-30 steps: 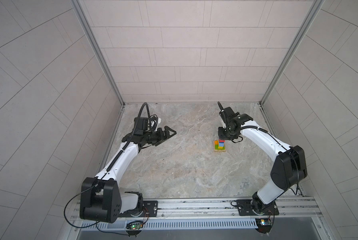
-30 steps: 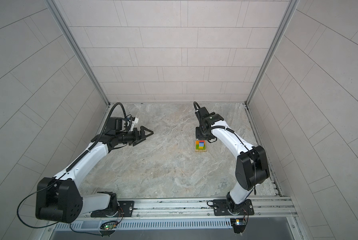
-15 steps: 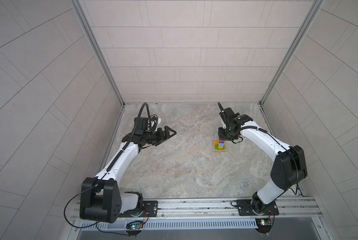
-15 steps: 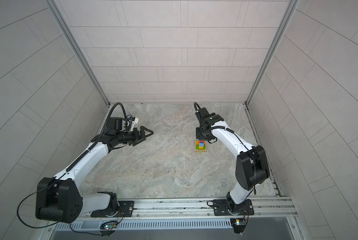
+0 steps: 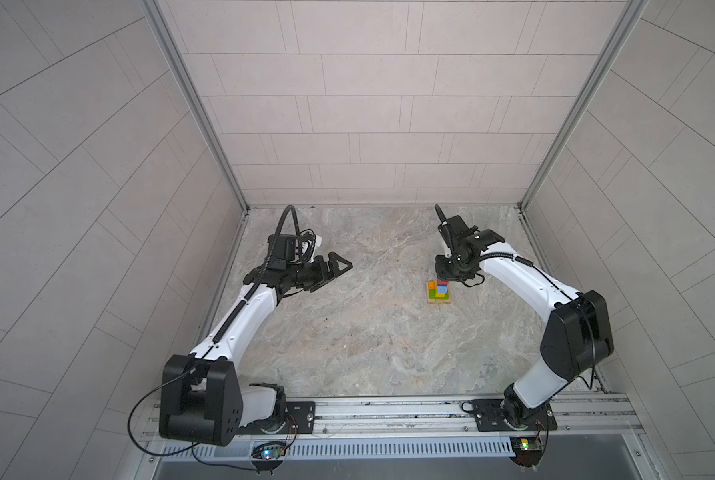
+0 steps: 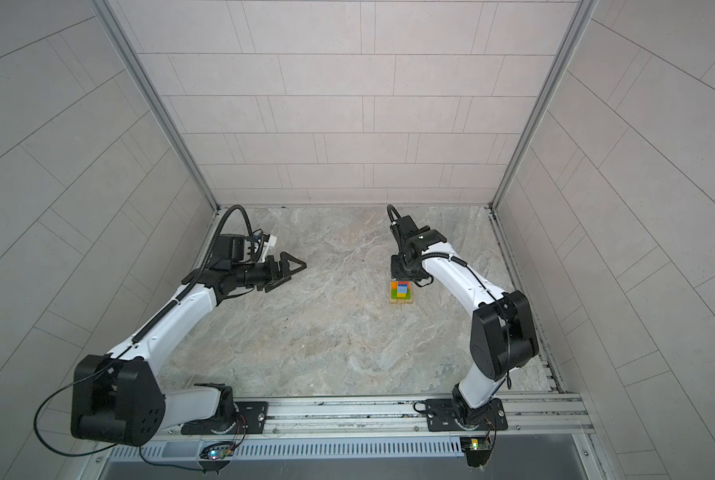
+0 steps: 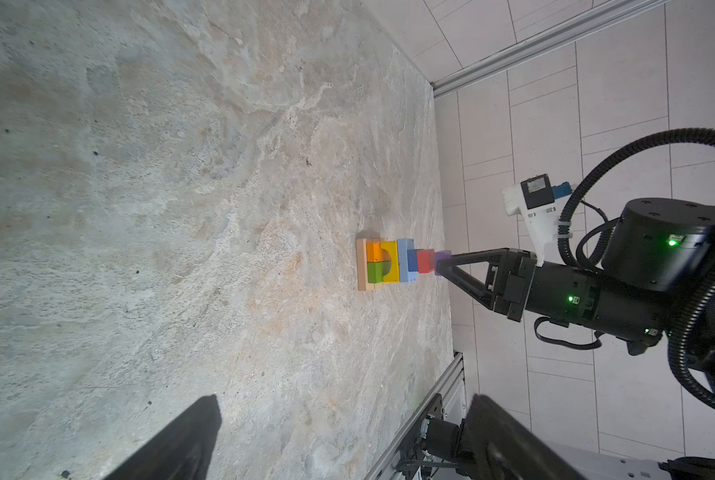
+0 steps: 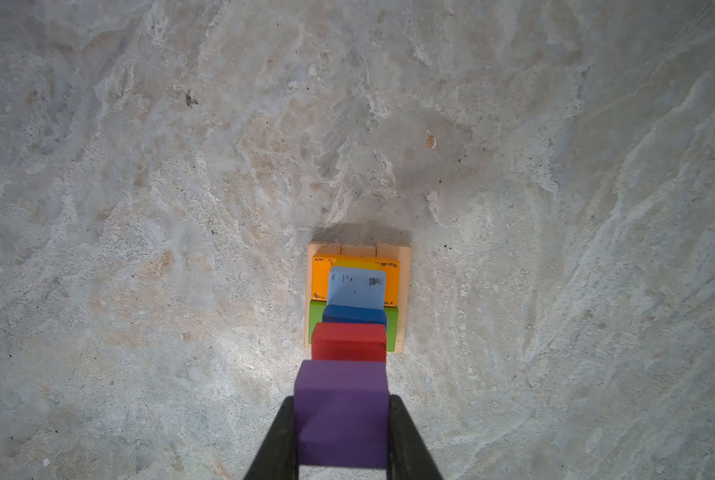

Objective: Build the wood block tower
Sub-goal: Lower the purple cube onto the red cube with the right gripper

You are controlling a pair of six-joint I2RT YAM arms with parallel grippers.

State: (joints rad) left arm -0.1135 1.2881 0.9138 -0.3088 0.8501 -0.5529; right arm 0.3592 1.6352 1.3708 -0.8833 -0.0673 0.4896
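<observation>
The tower point(image 7: 383, 266) stands on the stone floor, right of the middle in both top views point(image 5: 439, 294) point(image 6: 400, 293). It has a tan base point(image 8: 403, 286), then orange point(image 8: 320, 278) and green point(image 8: 316, 320) blocks, a yellow block point(image 7: 391, 270) and a light-blue block point(image 8: 356, 286). Above these come a blue cube point(image 8: 353, 313) and a red cube point(image 8: 347, 343). My right gripper point(image 8: 341, 432) points straight down over the tower, shut on the purple cube point(image 8: 341, 411), which sits against the red cube's top point(image 7: 443, 257). My left gripper point(image 5: 341, 266) hangs open and empty, far to the left.
Tiled walls enclose the floor on three sides, with metal posts point(image 5: 526, 195) in the back corners. A rail point(image 5: 389, 415) carrying both arm bases runs along the front edge. The right arm's elbow point(image 5: 576, 336) stands near the right wall.
</observation>
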